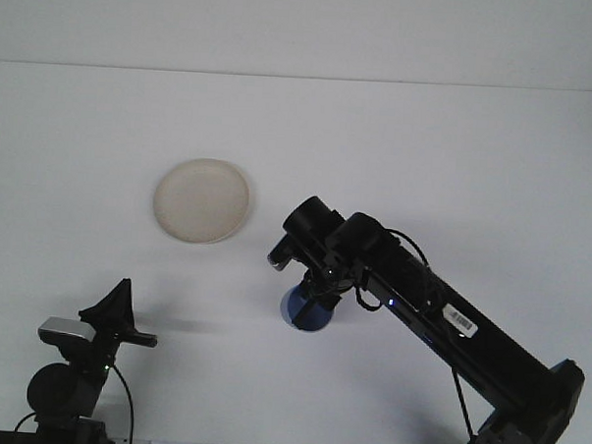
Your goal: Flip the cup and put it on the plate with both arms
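Blue cup (305, 309) held low over the white worktop (426, 159) by the right tool (313, 287), pinched on it. Not yet on the plate (202, 200), well apart to its right. Left tool (120, 318) closed, waiting near its corner. Placing still to do.

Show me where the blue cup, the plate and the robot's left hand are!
blue cup (303, 311), front view, on its visible lower side.
plate (202, 200), front view, on its bare middle.
left hand (125, 313), front view, between its fingertips.
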Robot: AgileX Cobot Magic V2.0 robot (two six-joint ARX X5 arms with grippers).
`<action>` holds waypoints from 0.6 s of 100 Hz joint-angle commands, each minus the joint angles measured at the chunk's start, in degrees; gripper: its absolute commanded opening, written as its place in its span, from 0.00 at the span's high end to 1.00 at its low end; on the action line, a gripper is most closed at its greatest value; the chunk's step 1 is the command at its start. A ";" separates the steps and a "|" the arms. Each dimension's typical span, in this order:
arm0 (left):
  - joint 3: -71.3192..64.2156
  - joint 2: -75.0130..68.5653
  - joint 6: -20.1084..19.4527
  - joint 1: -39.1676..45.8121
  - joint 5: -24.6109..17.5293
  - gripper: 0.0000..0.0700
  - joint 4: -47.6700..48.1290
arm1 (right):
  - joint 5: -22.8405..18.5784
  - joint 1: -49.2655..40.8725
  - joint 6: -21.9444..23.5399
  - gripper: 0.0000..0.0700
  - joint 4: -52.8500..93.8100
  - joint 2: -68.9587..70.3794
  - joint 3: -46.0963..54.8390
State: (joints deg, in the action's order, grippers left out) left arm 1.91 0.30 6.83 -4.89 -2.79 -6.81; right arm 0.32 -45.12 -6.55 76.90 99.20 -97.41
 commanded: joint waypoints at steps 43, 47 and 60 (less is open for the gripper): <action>-1.11 -0.11 0.15 0.00 -0.07 0.98 -0.61 | -0.48 -0.17 -3.61 0.99 1.64 4.52 -1.16; -1.11 -0.11 0.15 0.00 -0.07 0.98 -0.61 | -0.48 -0.17 -3.65 0.97 1.64 4.52 -1.16; -1.11 -0.11 0.15 0.00 -0.07 0.98 -0.61 | -0.50 -0.15 -3.78 0.82 1.64 4.52 -1.16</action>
State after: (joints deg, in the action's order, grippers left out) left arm 1.91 0.30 6.83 -4.89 -2.79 -6.81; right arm -0.01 -44.88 -9.63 76.90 102.69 -97.41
